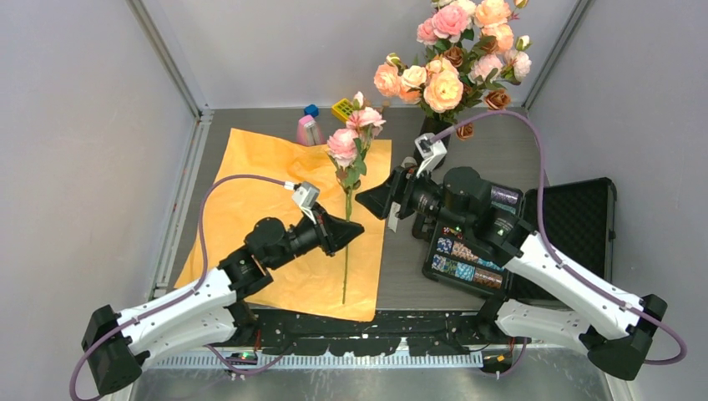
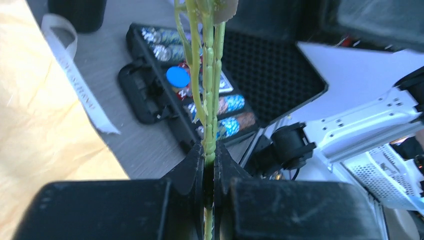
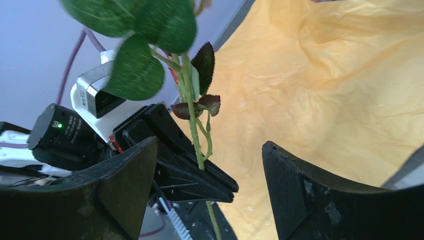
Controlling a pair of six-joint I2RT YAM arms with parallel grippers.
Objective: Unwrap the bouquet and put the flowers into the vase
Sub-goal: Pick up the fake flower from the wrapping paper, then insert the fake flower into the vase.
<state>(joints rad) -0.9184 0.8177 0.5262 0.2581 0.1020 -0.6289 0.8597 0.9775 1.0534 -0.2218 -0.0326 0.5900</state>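
Note:
The orange wrapping paper (image 1: 275, 209) lies spread flat on the table's left half, so the bouquet is unwrapped. My left gripper (image 1: 352, 230) (image 2: 209, 155) is shut on the green stem (image 2: 209, 100) of pink flowers (image 1: 344, 144), held upright above the paper's right edge. My right gripper (image 1: 371, 200) (image 3: 209, 145) stands open just right of that stem, the stem (image 3: 192, 120) lying just ahead of its spread fingers without touching them. The black vase (image 1: 434, 132) at the back right holds a large bunch of pink and peach roses (image 1: 455, 58) and is mostly hidden by them.
A pink metronome (image 1: 309, 129) and small blue and yellow items stand at the back. An open black case (image 1: 576, 225) with poker chips (image 2: 225, 105) lies at the right under my right arm. The cream ribbon (image 2: 75, 75) lies on the table beside the paper.

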